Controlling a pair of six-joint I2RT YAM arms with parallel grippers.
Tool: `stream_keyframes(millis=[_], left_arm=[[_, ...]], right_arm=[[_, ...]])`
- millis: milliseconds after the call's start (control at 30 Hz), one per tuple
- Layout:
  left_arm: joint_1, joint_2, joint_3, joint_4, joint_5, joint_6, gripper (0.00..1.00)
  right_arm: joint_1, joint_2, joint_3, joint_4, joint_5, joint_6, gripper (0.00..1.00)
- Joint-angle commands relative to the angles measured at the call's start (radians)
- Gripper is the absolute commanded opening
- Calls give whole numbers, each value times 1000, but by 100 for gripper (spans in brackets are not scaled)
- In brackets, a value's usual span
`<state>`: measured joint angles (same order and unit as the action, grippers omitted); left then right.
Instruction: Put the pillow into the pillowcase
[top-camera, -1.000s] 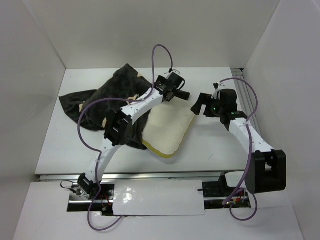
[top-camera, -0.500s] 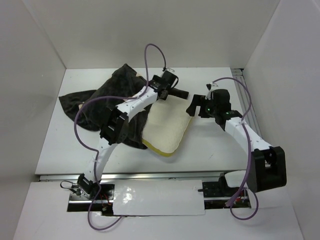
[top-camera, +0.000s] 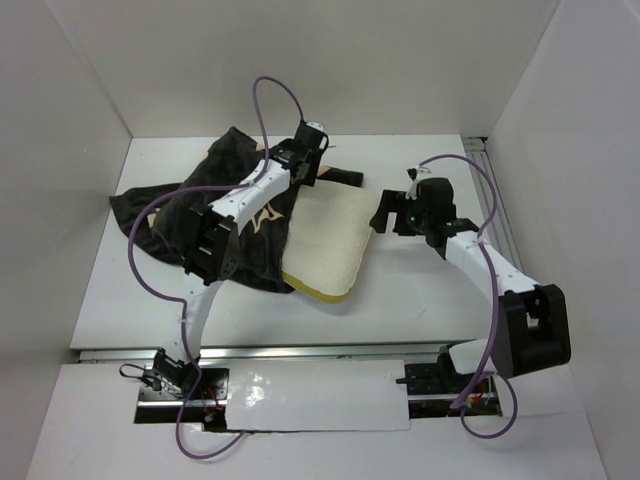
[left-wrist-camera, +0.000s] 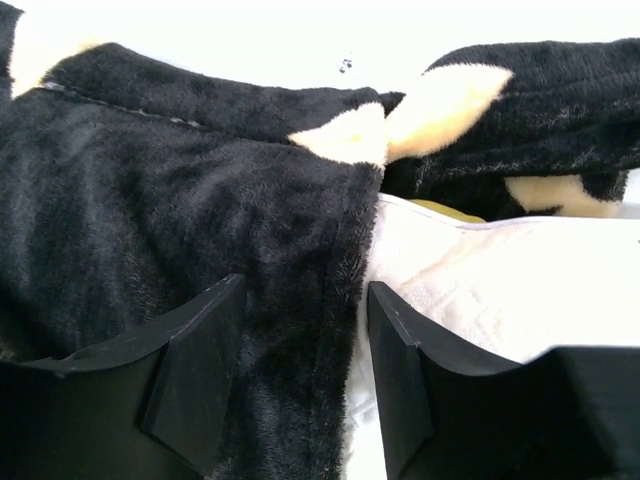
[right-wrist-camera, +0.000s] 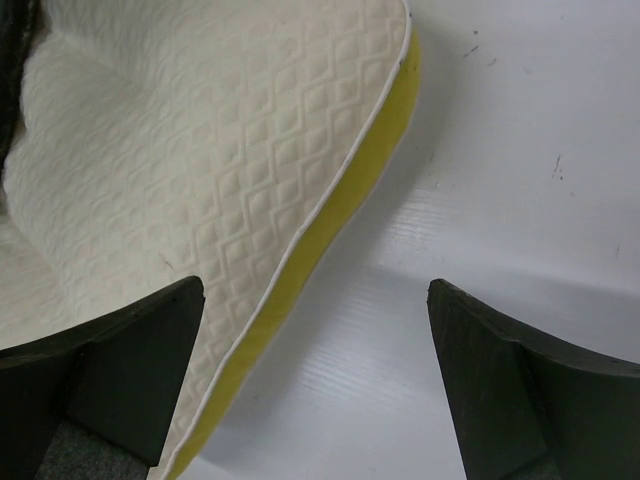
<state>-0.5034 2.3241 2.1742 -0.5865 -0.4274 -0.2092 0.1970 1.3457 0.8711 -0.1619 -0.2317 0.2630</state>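
**Sleeving barely begun**

The pillow (top-camera: 325, 245) lay mid-table, its 11 o'clock end tucked under the case (top-camera: 200, 215), which spread toward 9 o'clock. The left gripper (left-wrist-camera: 305, 300) hovered part open over the case hem. The right gripper (right-wrist-camera: 315, 290) hung spread wide at the pillow's 2 o'clock edge. Next, probably: right pins pillow, left draws hem toward 5 o'clock.

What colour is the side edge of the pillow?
Yellow; the pillow has a cream quilted top. It shows best in the right wrist view.
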Motion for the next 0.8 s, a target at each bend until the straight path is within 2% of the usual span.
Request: stream_keyframes(millis=[0, 133, 200, 333, 367, 400, 500, 600, 767], left_arm=[[19, -25, -5, 2, -19, 24, 63], [46, -25, 6, -39, 12, 1, 63], [57, -69, -8, -30, 105, 1, 63], [100, -184, -111, 63, 351, 1, 73], [109, -201, -123, 63, 384, -15, 73], [118, -216, -123, 74, 406, -15, 79], [140, -249, -132, 74, 432, -24, 84], [140, -249, -142, 73, 375, 7, 90], [140, -249, -212, 73, 398, 92, 86]], right_arm=[[9, 21, 55, 45, 12, -16, 100], [27, 42, 65, 45, 12, -16, 100], [27, 43, 74, 45, 12, -16, 100], [47, 66, 83, 56, 12, -16, 100], [47, 66, 83, 56, 12, -16, 100], [47, 75, 83, 56, 12, -16, 100], [56, 75, 92, 56, 12, -16, 100], [65, 75, 92, 65, 22, -16, 100], [65, 75, 83, 65, 31, -16, 100]])
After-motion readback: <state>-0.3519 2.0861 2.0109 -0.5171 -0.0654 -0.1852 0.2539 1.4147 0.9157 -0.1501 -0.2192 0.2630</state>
